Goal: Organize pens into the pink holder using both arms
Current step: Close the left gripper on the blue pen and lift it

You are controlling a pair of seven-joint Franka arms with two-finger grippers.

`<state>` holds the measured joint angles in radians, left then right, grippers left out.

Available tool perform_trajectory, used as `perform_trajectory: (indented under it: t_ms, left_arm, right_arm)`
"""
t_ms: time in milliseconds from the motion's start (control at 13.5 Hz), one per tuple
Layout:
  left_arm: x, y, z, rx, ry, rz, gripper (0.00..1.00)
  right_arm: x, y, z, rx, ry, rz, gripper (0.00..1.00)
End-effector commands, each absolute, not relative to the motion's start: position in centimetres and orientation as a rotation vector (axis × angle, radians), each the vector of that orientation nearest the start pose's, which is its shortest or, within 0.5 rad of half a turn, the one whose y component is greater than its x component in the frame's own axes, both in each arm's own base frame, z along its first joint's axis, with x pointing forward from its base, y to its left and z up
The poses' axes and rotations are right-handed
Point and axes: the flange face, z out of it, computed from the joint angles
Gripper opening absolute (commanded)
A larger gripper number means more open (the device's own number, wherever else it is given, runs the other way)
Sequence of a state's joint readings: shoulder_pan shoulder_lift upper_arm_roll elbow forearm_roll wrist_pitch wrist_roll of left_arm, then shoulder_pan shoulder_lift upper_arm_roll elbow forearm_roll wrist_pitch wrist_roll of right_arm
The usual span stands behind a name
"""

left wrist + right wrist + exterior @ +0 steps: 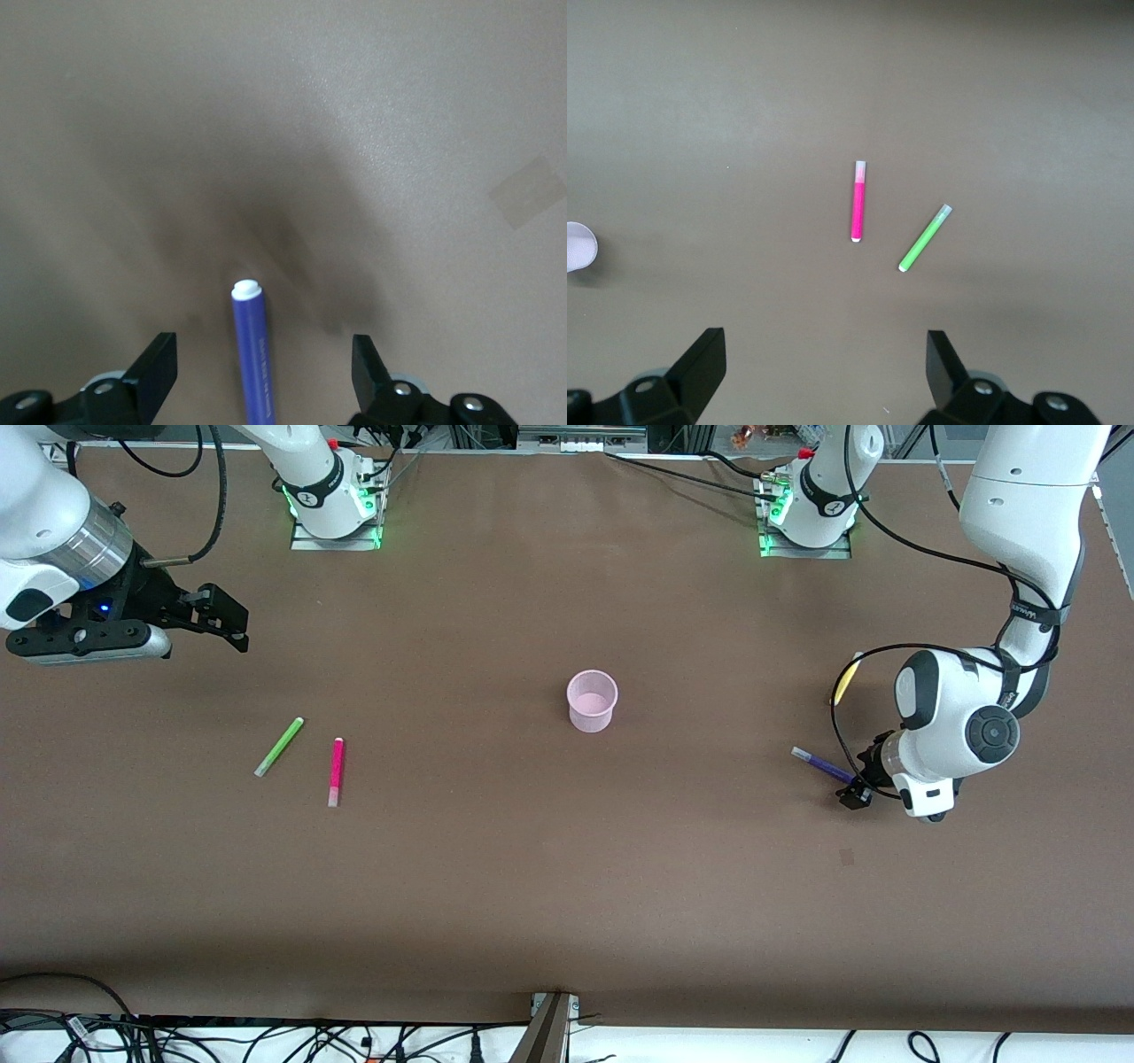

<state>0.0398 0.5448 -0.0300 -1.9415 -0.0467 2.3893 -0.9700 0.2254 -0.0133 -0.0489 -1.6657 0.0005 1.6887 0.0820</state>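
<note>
I see a big brown table (567, 886). The pink holder (592, 701) stands upright near the middle of it. Toward the right arm's end, the lime green pen (279, 747) and the magenta pink pen (336, 771) lie flat, near each other but not touching. Toward the left arm's end, the dark purple pen (819, 763) lies on the table, with the yellow pen (848, 677) farther from the front camera. A small pale square patch (529, 191) shows on the table near the purple pen.
</note>
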Motion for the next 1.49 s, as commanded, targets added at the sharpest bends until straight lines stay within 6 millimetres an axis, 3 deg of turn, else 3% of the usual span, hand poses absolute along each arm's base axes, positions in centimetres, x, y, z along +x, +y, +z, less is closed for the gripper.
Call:
perform_trajectory:
  t_ms: [0,149,223,297,446,594,668,817,965,1114,1262,1411]
  left_arm:
    - [60.9,0.4,18.0,-2.73,-1.529,0.145,0.78]
    - [60.7,0.3,17.5,-2.727,-1.525,0.157,0.77]
    - [60.7,0.3,17.2,-2.726,-1.52,0.16,0.72]
    - [60.7,0.2,17.0,-2.736,-1.501,0.165,0.56]
    - [60.7,0.2,17.0,-2.739,-1.497,0.163,0.4]
    - [61.0,0.2,17.4,-2.744,-1.497,0.153,0.08]
    - [61.3,0.0,18.0,-2.755,-1.49,0.144,0.0]
    - [62.3,-0.4,19.9,-2.781,-1.483,0.102,0.0]
    - [63.2,-2.6,24.3,-2.817,-1.445,0.101,0.0]
    - [63.1,-6.4,29.8,-2.841,-1.399,0.123,0.0]
    - [62.2,-12.2,34.2,-2.853,-1.462,0.061,0.0]
    - [60.9,-19.4,36.3,-2.849,-1.535,0.039,0.0]
  right_arm:
    - [54.9,9.6,60.0,-3.122,-0.128,-0.055,1.0]
    - [54.9,9.6,60.0,-3.117,-0.124,-0.056,1.0]
    - [54.9,9.6,60.1,-3.117,-0.124,-0.061,1.0]
    - [54.9,9.8,60.1,-3.116,-0.132,-0.063,1.0]
    - [54.8,9.8,60.1,-3.117,-0.132,-0.058,1.0]
    - [54.9,9.7,60.0,-3.117,-0.127,-0.063,1.0]
    - [54.9,9.7,60.1,-3.117,-0.127,-0.063,1.0]
    - [55.0,9.7,60.1,-3.116,-0.129,-0.068,1.0]
    - [54.9,10.0,60.1,-3.115,-0.136,-0.07,1.0]
    - [54.9,10.1,60.1,-3.116,-0.139,-0.063,1.0]
    - [54.6,10.0,60.1,-3.117,-0.139,-0.051,1.0]
    - [54.5,10.1,60.1,-3.117,-0.141,-0.053,1.0]
